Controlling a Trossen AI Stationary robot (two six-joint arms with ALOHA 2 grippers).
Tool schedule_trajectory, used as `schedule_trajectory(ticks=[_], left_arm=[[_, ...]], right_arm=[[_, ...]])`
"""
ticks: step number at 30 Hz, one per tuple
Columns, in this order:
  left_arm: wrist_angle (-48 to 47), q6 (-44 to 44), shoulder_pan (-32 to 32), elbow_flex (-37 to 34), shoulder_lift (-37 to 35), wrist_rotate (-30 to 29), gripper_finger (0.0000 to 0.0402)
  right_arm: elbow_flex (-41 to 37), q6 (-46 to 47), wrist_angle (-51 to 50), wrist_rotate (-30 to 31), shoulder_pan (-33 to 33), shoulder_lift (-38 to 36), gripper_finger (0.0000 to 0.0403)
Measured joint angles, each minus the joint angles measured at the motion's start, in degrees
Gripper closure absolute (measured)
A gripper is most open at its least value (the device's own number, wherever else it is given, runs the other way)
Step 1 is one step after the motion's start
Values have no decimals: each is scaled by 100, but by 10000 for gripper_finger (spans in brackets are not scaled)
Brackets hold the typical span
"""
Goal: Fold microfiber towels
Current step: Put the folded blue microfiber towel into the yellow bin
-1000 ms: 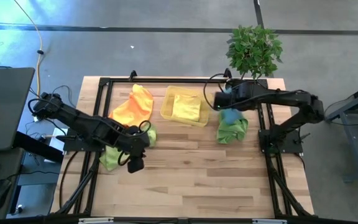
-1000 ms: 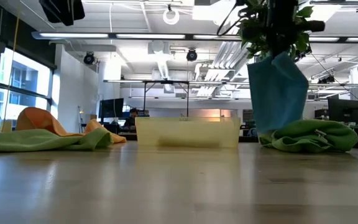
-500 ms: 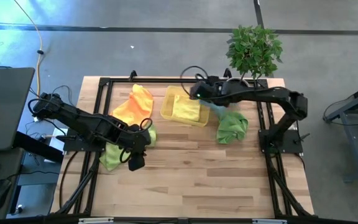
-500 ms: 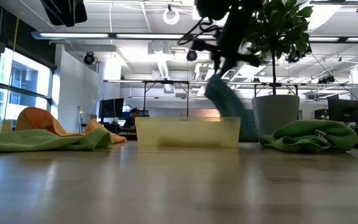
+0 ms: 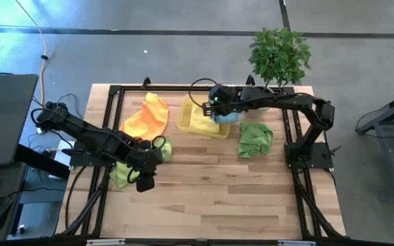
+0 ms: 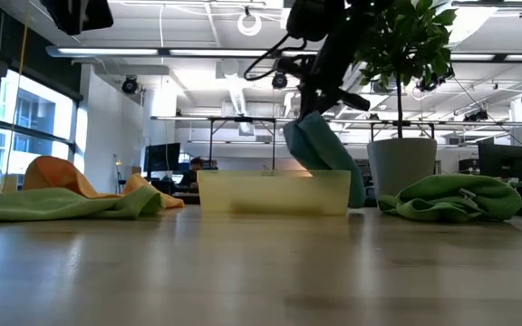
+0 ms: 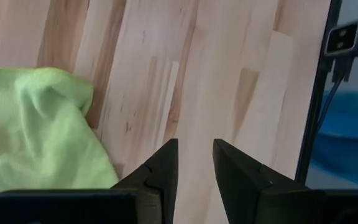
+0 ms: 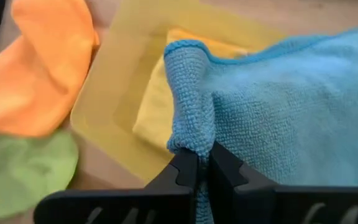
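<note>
The right gripper (image 8: 202,167) hangs above the yellow tray (image 5: 187,117) near the table's far edge, its jaws clamped on a bunched fold of the teal towel (image 5: 226,115). The cloth hangs from the fingers, trailing toward the table's right side, its lower end behind the tray's right-hand end in the low view. A yellow towel (image 8: 157,99) lies folded flat inside the tray, right under the blue one.

The left gripper (image 7: 194,163) waits over bare wood near the table's left edge, jaws slightly apart and holding nothing, one light green towel (image 7: 36,127) just beside it. The orange towel (image 5: 148,116) sits crumpled left of the tray, and a second green towel (image 5: 255,139) lies heaped to the tray's right.

The coming move appears to turn on the blue cloth hanging straight below the right jaws with the tray only partly beneath, so the right arm, far nearer than the left, must still move it sideways.
</note>
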Motion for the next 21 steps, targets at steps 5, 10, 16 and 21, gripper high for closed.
schedule_trajectory(ticks=[5,10,16,21], left_arm=[[-69,-12,-104,0,0,-127,312],[-68,-60,-146,2,0,-177,312],[-38,13,-83,2,0,-215,312],[595,1068,184,0,0,-846,312]], right_arm=[[0,-292,-317,-575,-152,-452,400],[7,-474,-742,-1157,-289,-1039,400],[9,1,-1749,-1125,-296,-1532,400],[9,319,-2168,-1844,-286,-1673,400]])
